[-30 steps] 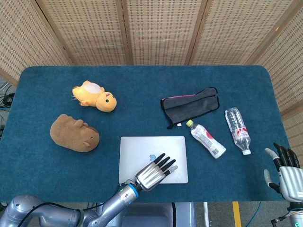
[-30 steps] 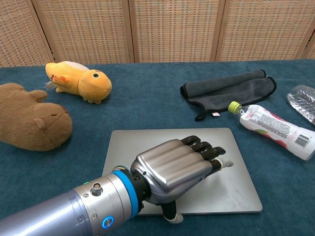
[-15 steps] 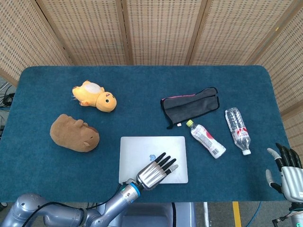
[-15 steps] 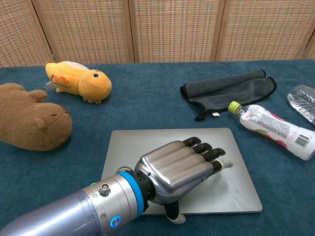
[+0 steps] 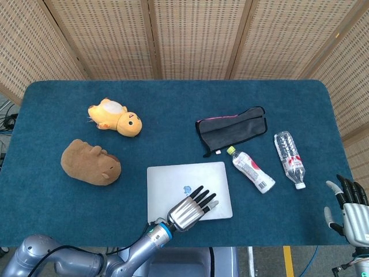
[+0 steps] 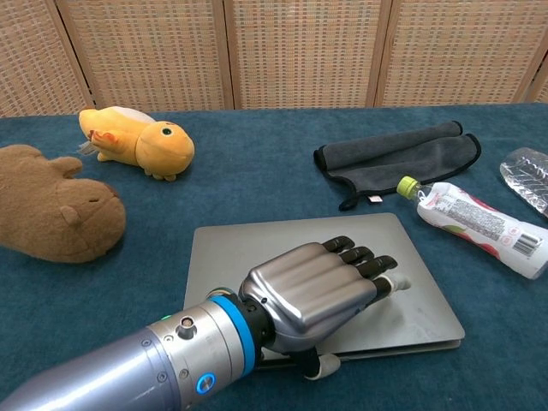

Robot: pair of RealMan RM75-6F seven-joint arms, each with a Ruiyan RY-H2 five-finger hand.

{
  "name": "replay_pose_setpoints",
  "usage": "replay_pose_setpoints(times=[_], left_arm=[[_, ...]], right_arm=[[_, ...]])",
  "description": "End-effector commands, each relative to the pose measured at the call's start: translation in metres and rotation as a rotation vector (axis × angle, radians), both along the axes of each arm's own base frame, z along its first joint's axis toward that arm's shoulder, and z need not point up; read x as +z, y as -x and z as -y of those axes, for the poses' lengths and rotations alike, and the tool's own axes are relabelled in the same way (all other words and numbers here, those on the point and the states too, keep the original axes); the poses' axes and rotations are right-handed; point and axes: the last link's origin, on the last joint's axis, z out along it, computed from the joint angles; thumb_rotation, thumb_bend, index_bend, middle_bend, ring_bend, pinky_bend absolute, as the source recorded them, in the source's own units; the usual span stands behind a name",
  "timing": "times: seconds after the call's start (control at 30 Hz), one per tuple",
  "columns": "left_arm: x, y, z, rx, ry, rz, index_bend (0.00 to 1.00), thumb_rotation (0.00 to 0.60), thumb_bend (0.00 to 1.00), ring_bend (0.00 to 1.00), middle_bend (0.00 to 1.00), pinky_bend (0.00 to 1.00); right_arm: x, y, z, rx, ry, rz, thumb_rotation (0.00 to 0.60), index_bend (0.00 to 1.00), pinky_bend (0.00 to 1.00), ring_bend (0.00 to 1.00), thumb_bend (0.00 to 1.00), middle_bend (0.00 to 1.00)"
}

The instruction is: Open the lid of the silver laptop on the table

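Two plush toys (image 5: pixel 104 141) lie left of the silver laptop (image 5: pixel 187 183); cloth (image 5: pixel 233 128) and bottles (image 5: pixel 271 161) right. Laptop near counter (image 5: pixel 173 98) front edge, lid slightly raised. Left robot hand (image 6: pixel 317 295) grips its front edge. Right robot hand (image 5: pixel 349 213) released, well apart.

left robot hand (image 6: pixel 321 295) reaches forward, fingers extended; right robot hand (image 5: pixel 349 209) upright, fingers spread.
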Motion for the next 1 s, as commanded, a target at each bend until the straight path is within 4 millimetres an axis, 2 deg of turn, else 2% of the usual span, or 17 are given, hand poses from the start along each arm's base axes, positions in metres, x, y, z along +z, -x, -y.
replay_pose_setpoints(times=[0.03,0.37,0.63,1.0], left_arm=[[0.0,0.001,0.0,-0.003,0.0,-0.003,0.0,0.6,0.42,0.0,0.0,0.0],[0.011,-0.002,-0.007,-0.054,-0.043,0.002,0.0,0.6,0.44,0.0,0.0,0.0],[0.027,-0.009,-0.018,-0.086,-0.091,0.028,0.0,0.6,0.43,0.0,0.0,0.0],[0.044,-0.017,-0.033,-0.084,-0.13,0.053,0.0,0.6,0.43,0.0,0.0,0.0]], right_arm=[[0.0,0.0,0.0,0.0,0.001,0.0,0.6,0.16,0.0,0.0,0.52,0.04],[-0.001,-0.003,-0.002,0.025,-0.002,0.007,0.6,0.16,0.0,0.0,0.52,0.05],[-0.007,-0.013,-0.002,0.09,-0.075,0.002,0.6,0.16,0.0,0.0,0.52,0.1],[-0.04,-0.037,-0.003,0.212,-0.325,0.0,0.6,0.26,0.0,0.0,0.52,0.19]])
